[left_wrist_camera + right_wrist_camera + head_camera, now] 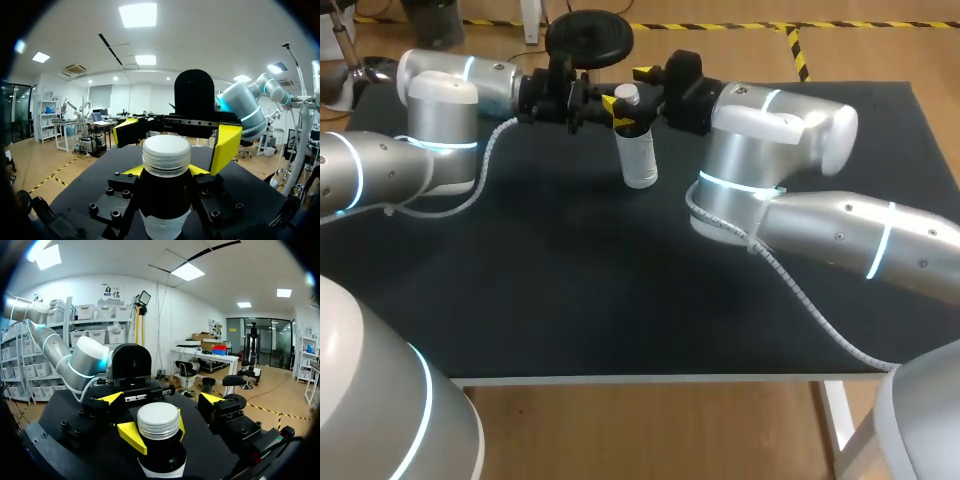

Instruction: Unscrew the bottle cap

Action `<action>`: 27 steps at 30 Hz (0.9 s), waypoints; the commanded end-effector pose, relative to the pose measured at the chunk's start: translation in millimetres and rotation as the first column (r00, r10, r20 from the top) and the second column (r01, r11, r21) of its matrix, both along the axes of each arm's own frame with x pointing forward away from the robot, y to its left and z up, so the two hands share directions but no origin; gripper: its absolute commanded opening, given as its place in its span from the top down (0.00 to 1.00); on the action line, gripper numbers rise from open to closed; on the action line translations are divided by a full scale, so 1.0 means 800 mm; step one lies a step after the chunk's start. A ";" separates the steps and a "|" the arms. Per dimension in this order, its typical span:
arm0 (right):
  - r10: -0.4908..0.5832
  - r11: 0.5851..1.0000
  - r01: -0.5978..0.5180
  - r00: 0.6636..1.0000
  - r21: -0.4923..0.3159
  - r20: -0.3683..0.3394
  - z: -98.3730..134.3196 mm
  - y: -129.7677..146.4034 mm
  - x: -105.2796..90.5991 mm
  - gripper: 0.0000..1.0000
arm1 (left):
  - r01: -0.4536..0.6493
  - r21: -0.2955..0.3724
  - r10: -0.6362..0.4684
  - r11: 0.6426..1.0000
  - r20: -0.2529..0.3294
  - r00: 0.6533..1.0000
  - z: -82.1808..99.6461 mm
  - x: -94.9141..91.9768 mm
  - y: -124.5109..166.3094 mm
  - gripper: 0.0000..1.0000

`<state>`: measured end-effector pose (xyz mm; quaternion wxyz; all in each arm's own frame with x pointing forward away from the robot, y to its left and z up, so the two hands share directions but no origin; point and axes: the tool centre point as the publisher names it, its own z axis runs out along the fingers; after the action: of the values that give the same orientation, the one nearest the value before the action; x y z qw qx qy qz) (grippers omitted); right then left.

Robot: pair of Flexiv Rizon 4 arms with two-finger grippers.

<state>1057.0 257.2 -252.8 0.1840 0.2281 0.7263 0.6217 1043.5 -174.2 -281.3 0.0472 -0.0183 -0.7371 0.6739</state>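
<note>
A bottle (639,160) with a white body, a dark upper band and a ribbed white cap (626,95) stands upright at the table's far middle. My left gripper (612,108) comes in from the left and is shut on the bottle just under the cap. In the left wrist view its yellow tips (133,170) hug the neck below the cap (166,152). My right gripper (643,87) comes in from the right and stands open, its fingers (226,147) wide on either side of the cap without touching it. In the right wrist view, the right gripper (161,399) straddles the cap (158,421).
The black tabletop (580,290) stretches from the bottle toward its front edge. My left arm's elbow (440,140) and my right arm's elbow (750,170) sit low over the table on either side of the bottle, each with a white cable trailing from it.
</note>
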 end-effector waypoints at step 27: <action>0.048 0.996 -0.048 0.999 0.070 0.002 -0.004 -0.013 0.003 1.00 | 0.002 0.002 -0.002 1.000 -0.001 1.000 0.000 0.001 -0.001 1.00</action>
<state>1056.1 254.5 -251.4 0.1686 0.2258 0.7129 0.6422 1045.3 -176.5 -281.3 0.0476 -0.0180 -0.7376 0.6734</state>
